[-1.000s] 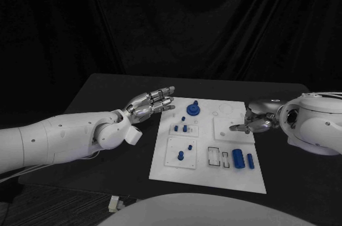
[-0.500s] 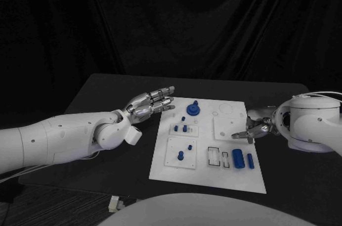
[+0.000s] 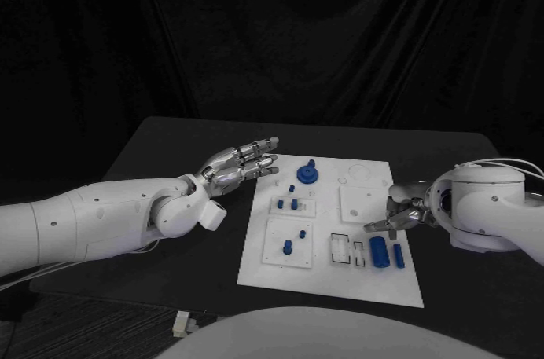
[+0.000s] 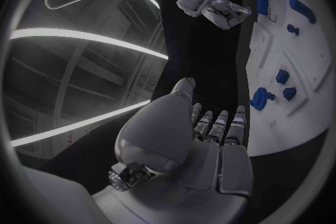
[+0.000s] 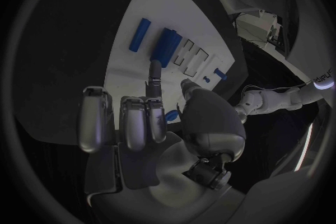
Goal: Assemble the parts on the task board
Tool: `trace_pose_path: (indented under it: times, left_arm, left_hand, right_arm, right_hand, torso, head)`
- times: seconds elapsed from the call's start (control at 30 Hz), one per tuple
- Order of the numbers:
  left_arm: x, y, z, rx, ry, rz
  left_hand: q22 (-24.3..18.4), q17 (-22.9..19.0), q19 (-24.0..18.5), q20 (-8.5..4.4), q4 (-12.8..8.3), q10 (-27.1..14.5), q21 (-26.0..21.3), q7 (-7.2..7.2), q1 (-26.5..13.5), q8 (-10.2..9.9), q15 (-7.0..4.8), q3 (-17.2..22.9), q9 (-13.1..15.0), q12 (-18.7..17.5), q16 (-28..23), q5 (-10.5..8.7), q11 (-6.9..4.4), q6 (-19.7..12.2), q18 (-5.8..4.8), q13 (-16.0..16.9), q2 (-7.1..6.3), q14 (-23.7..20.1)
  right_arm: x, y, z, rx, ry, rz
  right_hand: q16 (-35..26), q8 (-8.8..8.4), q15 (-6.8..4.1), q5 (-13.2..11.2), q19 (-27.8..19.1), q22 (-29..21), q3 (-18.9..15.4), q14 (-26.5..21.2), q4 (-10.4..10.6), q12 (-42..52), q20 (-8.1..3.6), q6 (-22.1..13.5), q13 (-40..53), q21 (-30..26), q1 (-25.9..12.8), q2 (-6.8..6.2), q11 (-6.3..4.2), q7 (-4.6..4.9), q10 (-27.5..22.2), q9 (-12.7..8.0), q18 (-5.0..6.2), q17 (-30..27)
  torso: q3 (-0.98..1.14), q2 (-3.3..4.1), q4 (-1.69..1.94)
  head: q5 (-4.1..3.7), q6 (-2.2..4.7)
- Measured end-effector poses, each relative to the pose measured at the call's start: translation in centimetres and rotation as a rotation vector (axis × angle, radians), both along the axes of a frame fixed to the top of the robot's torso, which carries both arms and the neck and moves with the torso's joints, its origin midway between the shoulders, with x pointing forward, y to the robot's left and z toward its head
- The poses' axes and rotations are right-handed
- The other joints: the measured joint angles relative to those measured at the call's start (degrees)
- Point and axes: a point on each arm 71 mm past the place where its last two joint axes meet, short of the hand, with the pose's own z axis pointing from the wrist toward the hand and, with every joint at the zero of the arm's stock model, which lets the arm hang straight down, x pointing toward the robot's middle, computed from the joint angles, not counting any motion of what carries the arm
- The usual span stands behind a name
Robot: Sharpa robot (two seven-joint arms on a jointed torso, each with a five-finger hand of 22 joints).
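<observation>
Head view of a black desk (image 3: pixel 170 163) bearing the white task board (image 3: pixel 328 280). The left hand (image 3: pixel 238 167) is raised above the desk just beside the board's left edge, palm turned sideways, fingers extended and slightly apart, holding nothing and touching nothing; the left wrist view shows the same hand (image 4: pixel 203 140) with straight fingers and an empty palm. The right hand (image 3: pixel 399 214) hovers over the board's right edge, near two blue cylinders (image 3: pixel 385 251) that lie side by side on the board. In the right wrist view one finger (image 5: pixel 153 79) points out toward these cylinders (image 5: pixel 165 46) while the other fingers are curled in; no part is seen in its grasp, and whether the fingertip touches the board cannot be told. Further blue parts stand on the board: a round knobbed piece (image 3: pixel 306 171) near the far end, small pegs (image 3: pixel 287 204) in the middle left, and more pegs (image 3: pixel 292 243) on a lower left panel.
</observation>
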Motion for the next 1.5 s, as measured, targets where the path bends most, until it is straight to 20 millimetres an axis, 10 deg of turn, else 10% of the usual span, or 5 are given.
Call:
trace_pose_path:
  times: [0.5,0.77,0.97,1.5]
  left_arm:
    - [0.0,0.0,-0.1,0.0,0.002,-0.001]
    - [-0.1,0.0,-0.1,0.0,0.004,-0.001]
    - [-0.1,0.0,-0.2,0.0,0.005,-0.001]
    - [-0.1,0.0,-0.3,0.001,0.007,-0.002]
  left_hand:
    - [0.0,0.0,0.0,0.0,0.0,0.0,0.0,0.0,0.0,0.0,0.0,0.0,0.0,0.0,0.0,0.0,0.0,0.0,0.0,0.0,0.0,0.0]
    - [0.0,0.0,0.0,0.0,0.0,0.0,0.0,0.0,0.0,0.0,0.0,0.0,0.0,0.0,0.0,0.0,0.0,0.0,0.01,0.0,0.0,0.0]
    - [0.0,0.0,0.0,0.0,0.0,0.0,0.0,0.0,0.0,0.0,0.0,0.0,0.0,0.0,0.0,0.0,0.0,0.0,0.01,0.0,0.0,0.0]
    - [0.0,0.0,0.0,0.0,0.0,0.0,0.0,0.0,0.0,0.0,0.0,0.0,0.0,0.0,0.0,0.0,-0.01,0.0,0.01,0.0,0.0,0.0]
  right_arm:
    - [0.0,0.0,-0.8,0.014,0.001,-0.023]
    - [0.0,-0.1,-0.8,-0.007,-0.012,-0.011]
    - [0.1,0.0,-0.9,-0.028,-0.02,0.004]
    - [-0.1,0.1,-2.1,-0.053,-0.008,0.014]
  right_hand:
    - [0.0,1.3,-0.41,0.0,0.0,0.0,-0.7,0.0,0.1,0.0,0.0,-1.8,0.0,0.0,1.7,-0.22,-0.21,-0.17,-0.2,4.7,0.01,0.0]
    - [0.0,6.83,-1.01,0.6,0.0,0.0,-1.6,0.0,0.2,0.0,-0.41,-5.3,0.0,-0.2,2.1,-0.61,-0.82,-0.92,0.0,16.2,0.0,0.0]
    - [0.0,8.74,-1.02,0.6,0.0,0.0,-1.6,0.0,0.2,0.0,-0.41,-6.6,0.0,-0.2,2.1,-0.61,-1.03,-1.0,-0.2,20.3,0.01,0.0]
    - [0.0,8.43,-1.01,0.6,0.0,0.0,-1.7,0.0,0.3,0.0,-0.41,-8.6,0.0,-0.8,2.1,-0.61,-1.02,-0.69,-0.2,21.8,0.01,0.0]
  torso:
    - [0.0,0.01,-0.04]
    - [0.0,0.01,-0.04]
    - [0.0,0.01,-0.02]
    - [0.0,-0.01,-0.03]
  head:
    - [0.01,0.0]
    - [0.08,0.0]
    - [0.08,0.0]
    - [0.24,0.0]
